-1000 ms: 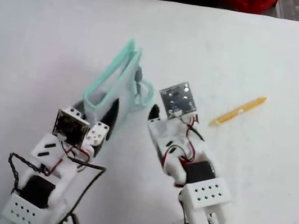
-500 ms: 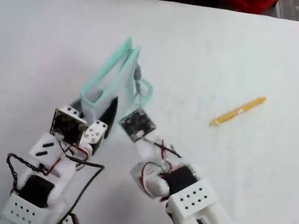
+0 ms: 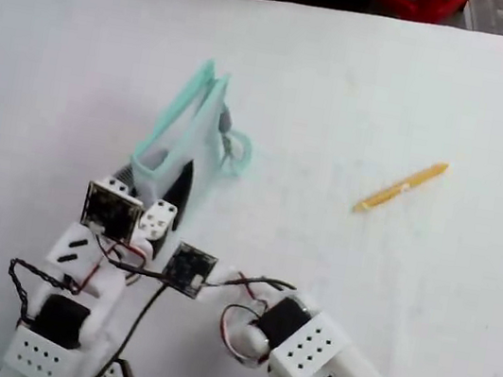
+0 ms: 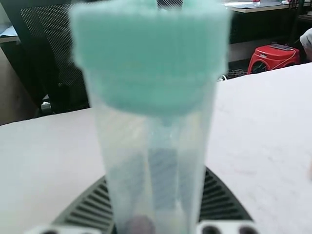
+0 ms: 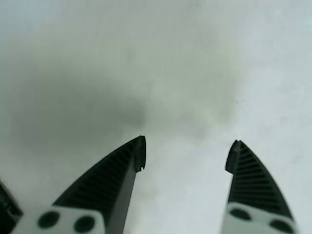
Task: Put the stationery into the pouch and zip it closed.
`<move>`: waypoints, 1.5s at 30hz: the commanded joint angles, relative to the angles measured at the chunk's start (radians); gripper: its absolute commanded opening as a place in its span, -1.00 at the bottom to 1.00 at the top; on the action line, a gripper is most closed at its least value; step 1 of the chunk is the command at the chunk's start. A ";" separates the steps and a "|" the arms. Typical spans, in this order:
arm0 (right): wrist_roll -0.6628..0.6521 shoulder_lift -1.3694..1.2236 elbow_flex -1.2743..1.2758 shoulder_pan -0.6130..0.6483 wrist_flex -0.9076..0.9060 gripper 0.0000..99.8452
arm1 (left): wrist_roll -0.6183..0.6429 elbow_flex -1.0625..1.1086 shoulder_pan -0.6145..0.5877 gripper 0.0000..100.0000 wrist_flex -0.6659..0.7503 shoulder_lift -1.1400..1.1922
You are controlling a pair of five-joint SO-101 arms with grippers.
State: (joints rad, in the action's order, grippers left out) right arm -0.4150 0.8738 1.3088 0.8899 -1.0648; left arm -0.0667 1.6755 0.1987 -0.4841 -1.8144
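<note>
The pouch [image 3: 182,130], clear with a teal zip edge, is stood on edge on the white worktop [image 3: 392,86], and its near end is clamped in the left gripper [image 3: 158,183]. The right gripper [image 5: 187,151] is held over bare worktop just beside the left arm, with its jaws spread wide and nothing grasped. A yellow pen [image 3: 401,186] is seen lying flat on the worktop, well apart from the pouch. A teal loop [image 3: 235,152] is attached at the pouch's side.
</note>
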 commanded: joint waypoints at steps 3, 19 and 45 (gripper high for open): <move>-0.015 0.015 0.038 0.004 0.077 -0.47 | -0.008 -0.015 -0.012 -0.73 0.040 -0.015; 0.212 0.015 -0.137 -0.562 0.248 -0.47 | -0.008 -0.015 -0.007 -0.73 0.040 -0.015; 0.549 0.015 -0.029 -1.064 0.631 -0.48 | -0.008 -0.015 -0.004 -0.73 0.040 -0.015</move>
State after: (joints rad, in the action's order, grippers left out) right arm -0.0269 0.8753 1.2996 -0.0844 -0.4496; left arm -0.0667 1.6755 0.1987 -0.4841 -1.8144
